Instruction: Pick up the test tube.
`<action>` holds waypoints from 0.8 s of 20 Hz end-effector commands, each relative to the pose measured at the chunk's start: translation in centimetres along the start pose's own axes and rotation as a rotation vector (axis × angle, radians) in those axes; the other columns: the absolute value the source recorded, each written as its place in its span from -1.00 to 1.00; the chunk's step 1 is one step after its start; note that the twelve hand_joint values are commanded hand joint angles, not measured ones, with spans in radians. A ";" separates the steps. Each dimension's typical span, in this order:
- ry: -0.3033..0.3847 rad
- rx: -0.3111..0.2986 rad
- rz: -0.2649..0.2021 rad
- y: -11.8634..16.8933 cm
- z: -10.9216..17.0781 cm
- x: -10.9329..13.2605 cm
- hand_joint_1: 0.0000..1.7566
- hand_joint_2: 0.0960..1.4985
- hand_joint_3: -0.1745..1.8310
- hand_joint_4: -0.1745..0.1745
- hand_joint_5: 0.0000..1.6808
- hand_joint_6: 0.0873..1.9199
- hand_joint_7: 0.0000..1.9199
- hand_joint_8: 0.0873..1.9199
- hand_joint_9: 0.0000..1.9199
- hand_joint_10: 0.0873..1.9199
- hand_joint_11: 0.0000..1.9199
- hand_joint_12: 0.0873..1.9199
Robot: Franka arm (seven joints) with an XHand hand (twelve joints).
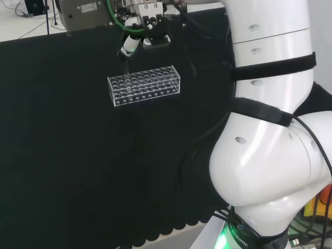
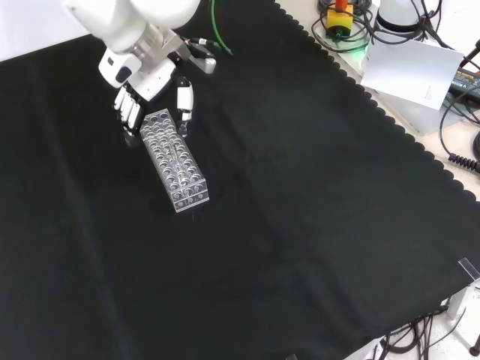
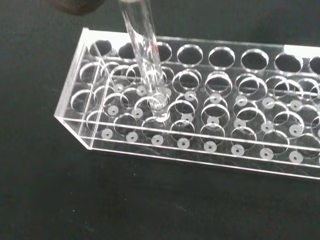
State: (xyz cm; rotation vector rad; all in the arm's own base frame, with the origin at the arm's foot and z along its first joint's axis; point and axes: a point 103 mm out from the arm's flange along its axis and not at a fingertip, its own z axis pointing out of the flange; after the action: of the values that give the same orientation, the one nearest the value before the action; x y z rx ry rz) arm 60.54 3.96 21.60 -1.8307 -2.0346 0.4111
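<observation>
The hand point(image 1: 136, 32) reached to pinch the glass tube point(image 3: 145, 60) by its top, its bottom end inside a hole near the rack's point(image 3: 200, 130) end. Light, slick, breakable, I'd guess.

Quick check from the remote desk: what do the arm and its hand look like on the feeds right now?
The arm is glossy white with bulky rounded links, black bands round them and a green light at its base. A green cable runs near the wrist. The hand is white with black segments on its fingers.

Clear rack point(image 1: 144, 85) on black cloth point(image 1: 78, 166), hand point(image 1: 136, 37) above its left end, fingers point(image 1: 128, 47) open near test tube point(image 1: 125, 69)
</observation>
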 end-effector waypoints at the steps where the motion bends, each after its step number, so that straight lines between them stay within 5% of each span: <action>1: -0.006 0.047 0.032 1.0 1.4 -0.2 -0.10 0.05 -0.41 -0.73 -0.44 -0.77 -0.42 -0.18 -0.48 -0.18 -0.67 0.48; 5: -0.011 0.064 0.041 1.5 2.1 0.2 -0.07 0.03 -0.37 -0.76 -0.50 -0.47 -0.37 -0.17 -0.45 -0.18 -0.65 0.48; 16: 0.003 0.069 0.038 1.8 3.0 1.1 0.00 -0.01 -0.33 -0.83 -0.45 -0.28 -0.25 -0.14 -0.34 -0.21 -0.60 0.46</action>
State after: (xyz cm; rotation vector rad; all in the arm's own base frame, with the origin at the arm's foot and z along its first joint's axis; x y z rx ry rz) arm 60.56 5.02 18.22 -1.8244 -1.9675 0.4813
